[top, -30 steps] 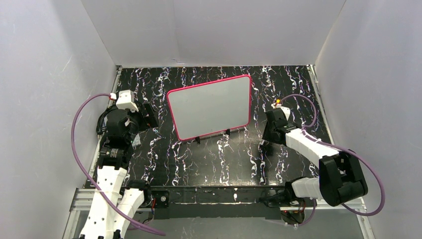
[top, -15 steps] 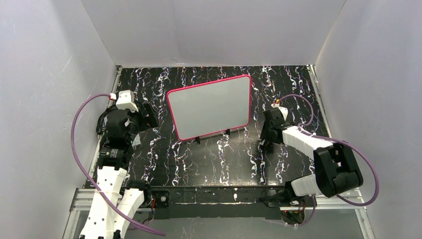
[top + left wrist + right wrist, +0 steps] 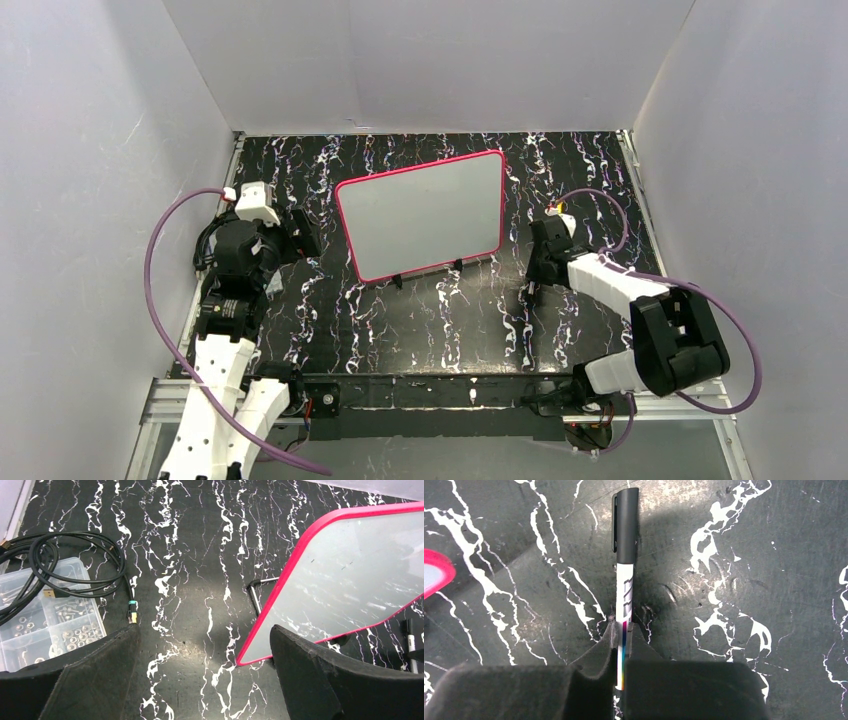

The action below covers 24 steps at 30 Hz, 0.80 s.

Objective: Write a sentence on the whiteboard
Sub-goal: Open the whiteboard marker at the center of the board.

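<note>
The whiteboard (image 3: 420,215) stands propped on its small feet at the centre of the overhead view, tilted back, and I can see no writing on it. The right gripper (image 3: 623,645) has its jaws pinched tight on the tail of a marker (image 3: 625,580), low over the table at the board's lower right, and the black cap (image 3: 626,522) is on. With that cap left in place, no ink will reach the board. Held so near its end, the pen could also swivel under writing pressure, and a firm push might slide or tip the lightly propped board. The left gripper (image 3: 202,645) hangs with jaws spread wide, holding nothing, near the board's left edge. The table (image 3: 430,320) is glossy black veined with white, boxed in by plain white walls.
</note>
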Motion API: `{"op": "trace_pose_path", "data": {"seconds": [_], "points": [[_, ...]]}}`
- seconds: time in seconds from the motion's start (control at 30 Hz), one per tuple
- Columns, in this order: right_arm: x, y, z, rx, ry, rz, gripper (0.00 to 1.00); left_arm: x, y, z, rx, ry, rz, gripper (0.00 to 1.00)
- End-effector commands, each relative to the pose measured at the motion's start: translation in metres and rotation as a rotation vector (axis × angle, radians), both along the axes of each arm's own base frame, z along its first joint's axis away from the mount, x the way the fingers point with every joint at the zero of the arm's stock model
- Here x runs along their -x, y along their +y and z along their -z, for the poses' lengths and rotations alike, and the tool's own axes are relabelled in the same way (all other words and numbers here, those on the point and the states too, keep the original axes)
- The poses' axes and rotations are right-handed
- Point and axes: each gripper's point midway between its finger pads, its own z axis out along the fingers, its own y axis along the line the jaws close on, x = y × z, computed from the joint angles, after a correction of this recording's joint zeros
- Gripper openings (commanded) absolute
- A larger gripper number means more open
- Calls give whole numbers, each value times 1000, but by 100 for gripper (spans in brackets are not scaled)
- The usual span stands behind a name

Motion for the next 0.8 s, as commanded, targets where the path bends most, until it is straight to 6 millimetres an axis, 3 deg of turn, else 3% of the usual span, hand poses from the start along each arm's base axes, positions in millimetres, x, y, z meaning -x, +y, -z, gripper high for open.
{"op": "trace_pose_path", "data": {"seconds": [0.0,0.17,0.33,0.43,0.57,0.77], "points": [[-2,7,-21,-43,-55,-51,1,4,-13,4,10,-1,73,99],[3,22,-73,-144,-189,-146,1,20,-39,-6,119,44,187,95],[11,46,-163,-279,-450,-323,1,42,-81,-42,297,86,361,89],[27,76,-214,-408,-568,-488,1,53,-108,-53,361,117,448,89],[44,114,-240,-504,-586,-637,1,63,-139,-64,434,140,536,89],[84,176,-247,-486,-605,-847,1,74,-166,-80,634,111,608,90]]}}
